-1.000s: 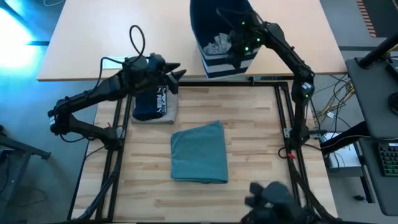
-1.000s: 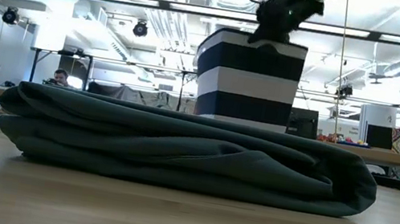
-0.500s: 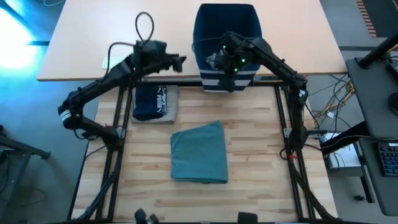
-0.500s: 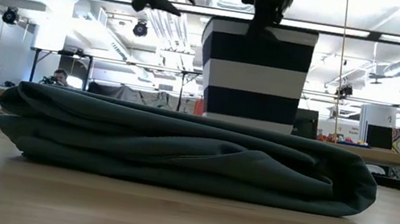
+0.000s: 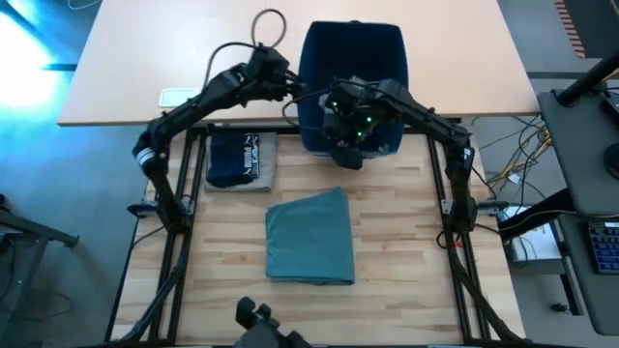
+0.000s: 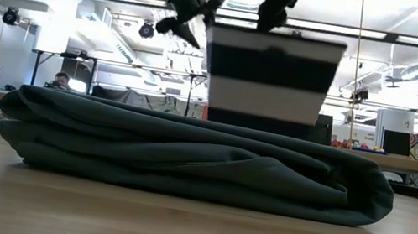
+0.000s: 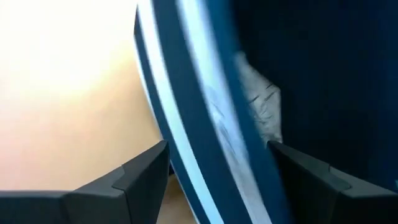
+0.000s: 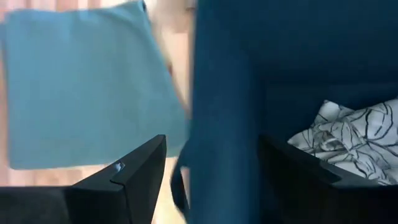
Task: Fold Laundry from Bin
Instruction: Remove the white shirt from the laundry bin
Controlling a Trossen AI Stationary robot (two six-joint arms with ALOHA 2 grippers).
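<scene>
Both grippers straddle walls of the boxy navy-blue striped fabric bin (image 5: 353,58) at 12 o'clock: left gripper (image 7: 217,180) open, right gripper (image 8: 211,180) open, neither clamped.

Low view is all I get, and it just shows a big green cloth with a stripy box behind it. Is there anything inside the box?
Observer: Yes. The right wrist view shows a white cloth with black squiggles lying inside the bin.
Operator: What are the claws doing up there?
Observer: Each one straddles a wall of the bin with its fingers apart: the right claw on the wall nearest the table, the left claw on a side wall.
Operator: Are there more clothes on the table?
Observer: Yes. From above, a folded navy garment with white lettering lies on the table, apart from the teal garment.
</scene>
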